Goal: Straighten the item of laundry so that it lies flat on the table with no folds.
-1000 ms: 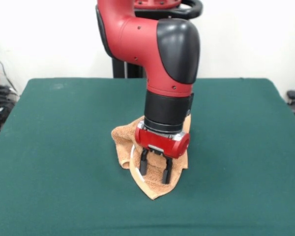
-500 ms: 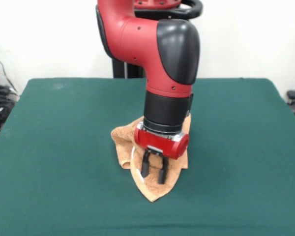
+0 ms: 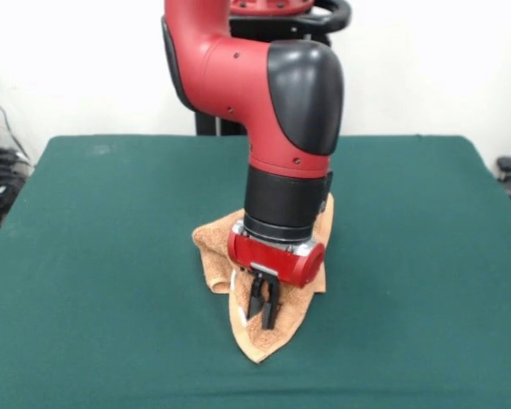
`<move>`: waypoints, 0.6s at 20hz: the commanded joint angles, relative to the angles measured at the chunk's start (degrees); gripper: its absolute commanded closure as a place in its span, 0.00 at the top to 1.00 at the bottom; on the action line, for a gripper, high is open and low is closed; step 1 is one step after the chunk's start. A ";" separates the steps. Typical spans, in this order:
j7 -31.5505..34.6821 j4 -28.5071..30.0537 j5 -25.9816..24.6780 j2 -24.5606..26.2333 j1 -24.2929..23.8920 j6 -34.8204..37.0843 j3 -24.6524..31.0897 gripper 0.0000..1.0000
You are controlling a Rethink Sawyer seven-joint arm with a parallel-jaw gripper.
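From the front, the red and black arm [image 3: 268, 111] comes down over the middle of the dark green desk [image 3: 94, 256], its wrist upright with a slight tilt, and the end effector [image 3: 264, 313] at its tip points down onto the tan towel [image 3: 213, 243]. The two black fingers [image 3: 271, 307] are drawn close together, nearly touching, and their tips sit right at the cloth, apparently pinching a small ridge of it, though the contact itself is too small to make out for certain. The towel lies crumpled near the centre of the desk, partly hidden behind the wrist: a rounded, bunched lobe shows to the left of the arm, a strip rises at the right behind the black wrist section, and a pointed corner [image 3: 257, 351] reaches toward the near edge just below the fingertips. A thin white line, possibly the label [image 3: 233, 281], shows at the towel's left side beside the red housing
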 commanded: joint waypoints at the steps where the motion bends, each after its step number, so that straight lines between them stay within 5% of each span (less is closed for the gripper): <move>1: 16.58 -3.34 6.79 16.29 1.95 -1.97 6.33 0.00; 6: 15.71 -2.64 6.51 15.38 2.44 -3.26 5.60 0.00; 12: 11.24 3.10 3.40 5.33 4.86 5.71 0.84 0.00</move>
